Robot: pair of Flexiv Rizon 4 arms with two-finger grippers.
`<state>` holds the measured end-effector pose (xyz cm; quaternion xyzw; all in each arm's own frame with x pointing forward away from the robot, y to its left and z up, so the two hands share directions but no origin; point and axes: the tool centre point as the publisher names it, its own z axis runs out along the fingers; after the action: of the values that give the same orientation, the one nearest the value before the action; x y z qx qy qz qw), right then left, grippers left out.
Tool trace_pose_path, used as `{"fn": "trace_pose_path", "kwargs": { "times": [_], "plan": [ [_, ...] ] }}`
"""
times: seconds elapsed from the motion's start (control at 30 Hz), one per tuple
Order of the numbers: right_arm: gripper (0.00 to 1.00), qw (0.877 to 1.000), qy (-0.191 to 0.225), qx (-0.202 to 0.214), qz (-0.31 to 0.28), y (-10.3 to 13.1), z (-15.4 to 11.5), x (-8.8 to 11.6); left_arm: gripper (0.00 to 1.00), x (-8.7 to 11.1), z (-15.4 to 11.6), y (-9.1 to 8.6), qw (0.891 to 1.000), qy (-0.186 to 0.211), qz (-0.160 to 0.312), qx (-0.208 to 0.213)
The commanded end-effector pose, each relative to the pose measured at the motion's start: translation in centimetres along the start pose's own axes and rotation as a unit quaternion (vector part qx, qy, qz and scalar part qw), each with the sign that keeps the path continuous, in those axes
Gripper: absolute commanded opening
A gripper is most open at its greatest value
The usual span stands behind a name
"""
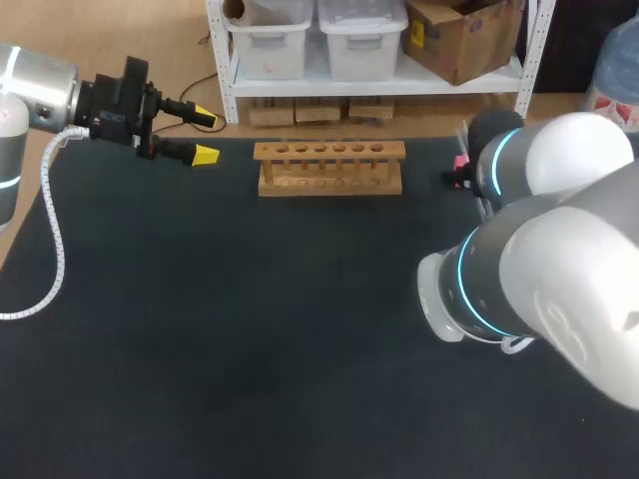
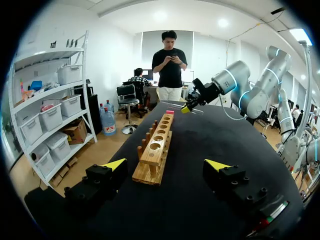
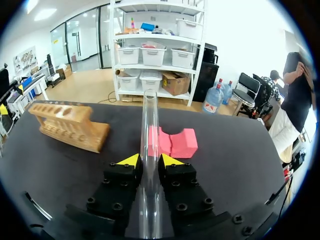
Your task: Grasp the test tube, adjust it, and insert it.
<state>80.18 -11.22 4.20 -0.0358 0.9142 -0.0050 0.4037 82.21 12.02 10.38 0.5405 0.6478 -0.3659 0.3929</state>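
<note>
Test tube (image 3: 149, 125) lengthwise along end effector (image 3: 150, 161)

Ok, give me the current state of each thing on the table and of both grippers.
wooden rack: upright on the table, all holes empty.
test tube: held roughly level, not in the wooden rack.
right gripper: shut on the test tube.
left gripper: open, empty.
pink foam block: lying on the table, groove empty.
</note>
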Motion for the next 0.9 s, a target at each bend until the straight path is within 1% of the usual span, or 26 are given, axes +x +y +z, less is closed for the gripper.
{"fn": "trace_pose_path", "kwargs": {
  "times": [0.03, 0.2, 0.4, 0.67, 0.9],
  "plan": [
    [0.00, 1.000, 0.017, 0.017, 0.004, 2.0, -2.6, -1.1, 1.00, 0.0, 0.0, 0.1, 1.000, 0.000, 0.000, 0.001],
    [0.00, 1.000, 0.019, 0.014, 0.018, 4.4, -3.8, -1.8, 1.00, 0.0, 0.0, 0.1, 1.000, 0.000, 0.000, 0.001],
    [0.00, 0.999, 0.024, -0.002, 0.033, 7.1, -4.2, -2.1, 1.00, 0.0, 0.0, 0.1, 1.000, 0.000, 0.000, 0.001],
    [0.00, 0.999, 0.024, -0.040, 0.024, 10.1, -3.7, -3.0, 1.00, 0.0, 0.0, 0.1, 1.000, 0.000, 0.000, 0.001],
    [0.00, 0.997, 0.024, -0.070, 0.016, 12.2, -3.2, -3.5, 1.00, 0.0, 0.0, 0.1, 1.000, 0.000, 0.000, 0.001]
  ]
}}
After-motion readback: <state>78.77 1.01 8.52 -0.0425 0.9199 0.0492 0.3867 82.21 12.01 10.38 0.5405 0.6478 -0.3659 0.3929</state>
